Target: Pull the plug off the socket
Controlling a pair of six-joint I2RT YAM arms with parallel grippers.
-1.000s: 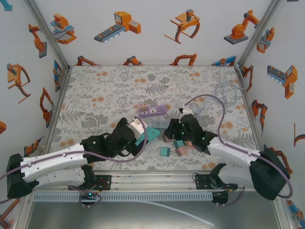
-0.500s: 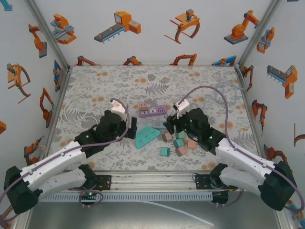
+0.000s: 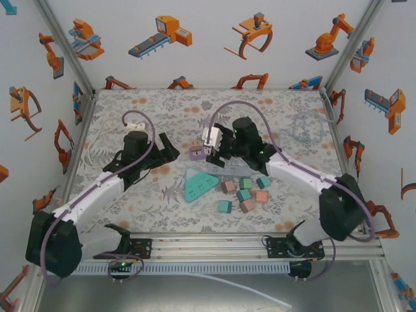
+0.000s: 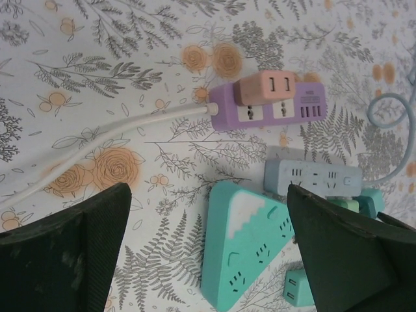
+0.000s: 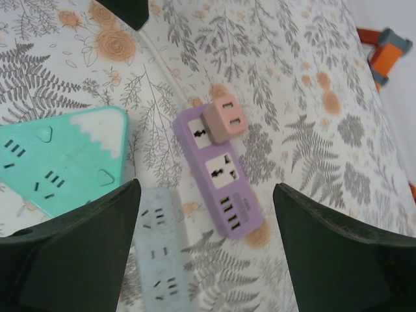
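Near the middle of the flowered table (image 3: 273, 110), the purple socket strip (image 4: 273, 109) lies flat. The pink plug (image 4: 265, 89) sits in it, in the outlet at the end where the white cable (image 4: 97, 140) leaves the strip. Nothing touches the plug. The left gripper (image 3: 168, 148) hangs over the table just to the left of the strip, with its jaws wide open and empty. In the left wrist view its two dark fingers (image 4: 71, 253) stand far apart at the bottom corners, and the strip is ahead of them, not between them. The right gripper (image 3: 218, 155) is above the right part of the strip and covers a part of it in the top view. Its jaws are also open and hold nothing. In the right wrist view the purple strip and the plug are seen through the gap between the fingers (image 5: 71, 253), apart from both of them. Just in front of the purple strip, on the side of the arms, lies a grey-blue power strip (image 4: 312, 177). Beside it lies a teal triangular power strip (image 4: 244, 240) with a white corner. Several small teal and pink cubes (image 3: 244, 195) are scattered near the grey-blue strip, toward the bases of the arms.
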